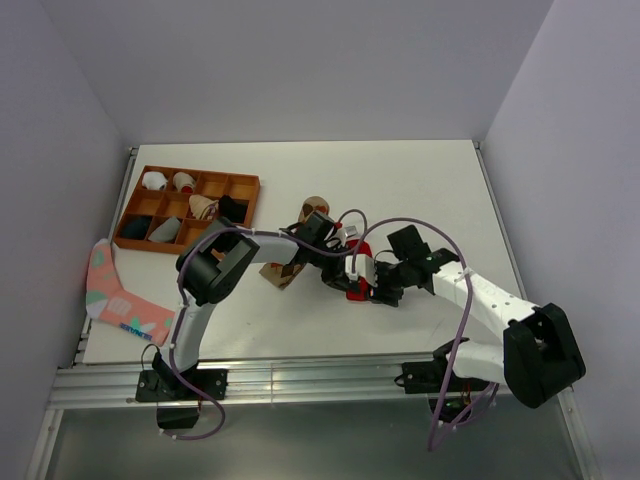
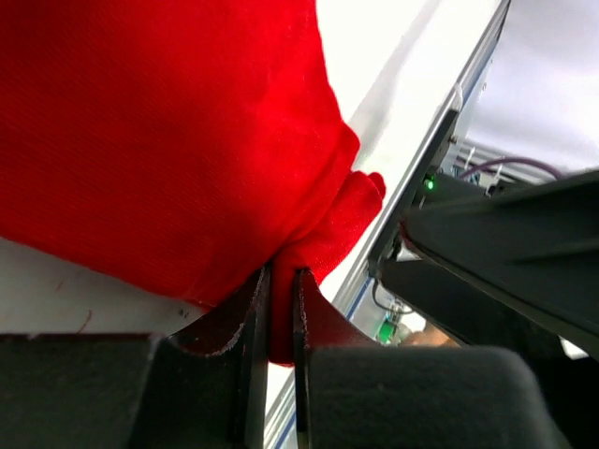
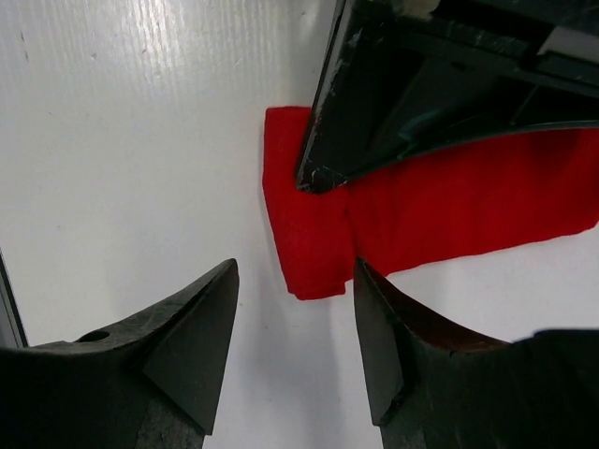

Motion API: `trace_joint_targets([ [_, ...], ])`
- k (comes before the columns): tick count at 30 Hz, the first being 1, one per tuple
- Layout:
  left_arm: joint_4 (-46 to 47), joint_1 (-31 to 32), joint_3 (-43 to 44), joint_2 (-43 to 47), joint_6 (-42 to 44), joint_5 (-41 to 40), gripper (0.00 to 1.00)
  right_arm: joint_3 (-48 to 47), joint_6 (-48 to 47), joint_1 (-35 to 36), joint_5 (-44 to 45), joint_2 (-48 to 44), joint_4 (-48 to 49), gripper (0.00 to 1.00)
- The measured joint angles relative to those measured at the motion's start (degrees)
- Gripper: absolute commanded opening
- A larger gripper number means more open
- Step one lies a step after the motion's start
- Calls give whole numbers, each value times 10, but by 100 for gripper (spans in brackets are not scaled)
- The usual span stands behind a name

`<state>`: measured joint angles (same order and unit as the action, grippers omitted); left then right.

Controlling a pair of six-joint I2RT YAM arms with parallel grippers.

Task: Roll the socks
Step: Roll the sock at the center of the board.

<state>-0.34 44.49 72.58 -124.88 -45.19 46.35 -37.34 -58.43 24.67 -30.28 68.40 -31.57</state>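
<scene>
the left tool [image 2: 281, 281] is closed almost flat on a thin fold of the bright red fabric sock [image 2: 159, 122], its two dark fingers [image 2: 253, 318] pinching the cloth near one end. seen from the right wrist, the same tool presses down on the sock just beside its doubled-over left end, which looks meant to pin the first fold so it does not spring back.

the right tool [image 3: 295, 327] stands open, gripping nothing. its two fingers sit either side of the sock's folded end without touching it, with bare worktop under the tips. my guess is that it is lined up to take the fold and turn it over along the sock's length while the left tool anchors the cloth.

the red sock lies flat on the white worktop [image 1: 420, 190] near its middle, stretching to the right from the folded end. in the overhead view only a small red patch shows between the two tools. the roll looks barely begun.

just left of and behind the tools, the tan-brown argyle fabric sock [image 1: 314, 209] lies partly hidden under the left arm, apart from the red one and not yet rolled.

further out, a brown compartmented tray [image 1: 250, 185] sits at the far left, several cells holding small bundles. a pink sock with teal and white markings [image 1: 115, 295] hangs over the worktop's left edge.
</scene>
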Motion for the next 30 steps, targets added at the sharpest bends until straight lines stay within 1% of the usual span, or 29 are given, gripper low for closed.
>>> trace_joint_targets([
  [9, -53, -1, 22, -10, 26, 25, 0, 30, 0, 39, 48, 0, 50, 60],
  [16, -92, -3, 33, -15, 42, 40, 1, 37, 2, 71, 72, 1, 71, 59],
  [25, -131, -10, 38, -15, 55, 54, 0, 53, 9, 111, 106, 26, 93, 59],
  [29, -143, -12, 38, -15, 57, 57, 0, 55, 16, 127, 119, 44, 107, 52],
  [30, -145, -13, 38, -15, 57, 58, 0, 55, 18, 129, 120, 48, 113, 46],
])
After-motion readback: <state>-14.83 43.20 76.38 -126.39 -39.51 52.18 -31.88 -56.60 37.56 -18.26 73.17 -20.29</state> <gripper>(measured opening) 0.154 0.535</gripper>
